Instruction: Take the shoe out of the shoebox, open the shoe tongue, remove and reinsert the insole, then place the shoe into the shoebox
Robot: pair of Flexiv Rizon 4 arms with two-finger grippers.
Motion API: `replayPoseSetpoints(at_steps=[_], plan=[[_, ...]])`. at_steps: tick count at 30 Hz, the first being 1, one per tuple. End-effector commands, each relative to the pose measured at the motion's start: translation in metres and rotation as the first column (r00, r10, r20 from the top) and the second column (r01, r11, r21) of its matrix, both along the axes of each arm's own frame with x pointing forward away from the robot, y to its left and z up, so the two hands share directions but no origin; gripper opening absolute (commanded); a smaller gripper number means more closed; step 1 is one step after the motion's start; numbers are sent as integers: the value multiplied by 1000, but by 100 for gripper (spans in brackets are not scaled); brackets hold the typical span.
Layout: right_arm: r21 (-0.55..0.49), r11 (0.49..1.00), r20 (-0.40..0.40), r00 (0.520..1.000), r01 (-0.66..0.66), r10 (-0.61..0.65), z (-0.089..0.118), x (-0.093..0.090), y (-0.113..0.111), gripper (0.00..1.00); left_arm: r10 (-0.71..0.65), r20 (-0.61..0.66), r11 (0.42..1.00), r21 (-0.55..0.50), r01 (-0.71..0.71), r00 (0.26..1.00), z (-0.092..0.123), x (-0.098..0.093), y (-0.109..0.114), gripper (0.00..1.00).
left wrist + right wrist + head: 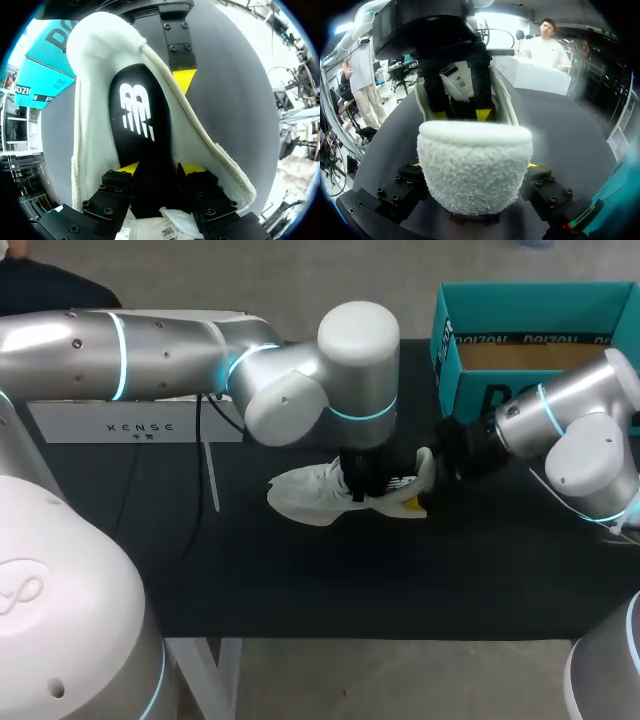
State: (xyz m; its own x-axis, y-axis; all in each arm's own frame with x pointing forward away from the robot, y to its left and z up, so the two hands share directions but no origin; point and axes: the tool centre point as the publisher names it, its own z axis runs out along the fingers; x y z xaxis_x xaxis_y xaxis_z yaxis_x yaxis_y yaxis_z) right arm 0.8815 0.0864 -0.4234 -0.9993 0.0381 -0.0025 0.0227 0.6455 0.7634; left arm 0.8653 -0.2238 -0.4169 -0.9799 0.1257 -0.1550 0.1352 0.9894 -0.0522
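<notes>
Black cloth covers the table (pixel 300 580); the white shoe (pixel 305 490) lies near its middle, short of the teal shoebox (pixel 470 370) at the far right corner. Lettering runs along the shoebox wall, and a white box (pixel 140 425) by the far left edge carries dark print. Only the left wrist view shows the black insole (pixel 135 115) with its white logo inside the shoe; the left gripper (pixel 161 170) reaches in over it, grip impossible to tell. The right wrist view shows the right gripper (pixel 474 165) clamped on the heel from both sides, a printed tongue label (pixel 457 80) beyond
</notes>
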Motion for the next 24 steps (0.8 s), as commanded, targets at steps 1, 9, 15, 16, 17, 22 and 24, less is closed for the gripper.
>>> replayPoseSetpoints(at_steps=[1, 9, 15, 16, 17, 22, 24], plan=[[0, 1000, 0, 1000, 0, 0, 2, 3, 1, 0, 13, 54, 1000, -17, -12, 998, -12, -2, 2, 49], [0, 1000, 0, 1000, 0, 0, 2, 3, 1, 0, 39, 89, 999, -17, -38, 995, -18, 3, 4, 45], [0, 1000, 0, 1000, 0, 0, 2, 3, 1, 0, 45, 97, 999, -13, -44, 994, -23, 4, 5, 0], [0, 1000, 0, 1000, 0, 0, 2, 3, 1, 0, 44, 96, 999, -8, -44, 994, -23, 3, 4, 0], [0, 1000, 0, 1000, 0, 0, 2, 3, 1, 0, 44, 94, 999, -8, -43, 995, -24, 3, 5, 0], [0, 1000, 0, 1000, 0, 0, 2, 3, 1, 0, 44, 77, 999, 6, -45, 996, -21, -4, 5, 0], [0, 1000, 0, 1000, 0, 0, 2, 3, 1, 0, 40, 75, 999, 9, -41, 996, -17, -7, 6, 0]])
